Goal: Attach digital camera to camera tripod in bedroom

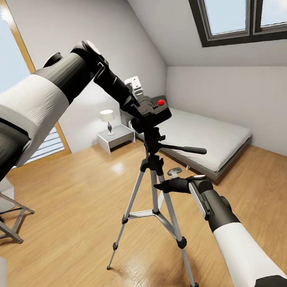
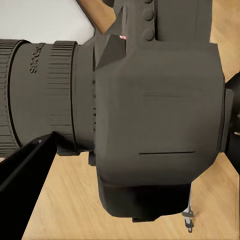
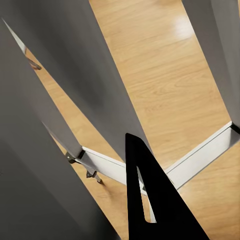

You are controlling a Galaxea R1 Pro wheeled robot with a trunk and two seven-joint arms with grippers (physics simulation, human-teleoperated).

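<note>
The digital camera [image 1: 155, 111], black with a red button on top, sits on the black pan head of the camera tripod [image 1: 154, 176] in the middle of the bedroom. My left gripper [image 1: 135, 110] reaches in from the left and is open at the camera's side. The left wrist view has the camera body [image 2: 160, 115] and its lens very close, with one dark finger [image 2: 22, 182] beside the lens. My right gripper [image 1: 160, 186] is shut, its tip against the tripod's upper legs below the handle. In the right wrist view its black fingers [image 3: 142, 190] point between the grey legs [image 3: 85, 85].
A low grey bed [image 1: 206, 136] lies behind the tripod, with a white nightstand [image 1: 116, 138] and lamp [image 1: 107, 118] to its left. A grey metal stool [image 1: 8, 218] stands at the left edge. The sloped ceiling holds a skylight [image 1: 237, 12]. Wood floor surrounds the tripod's feet.
</note>
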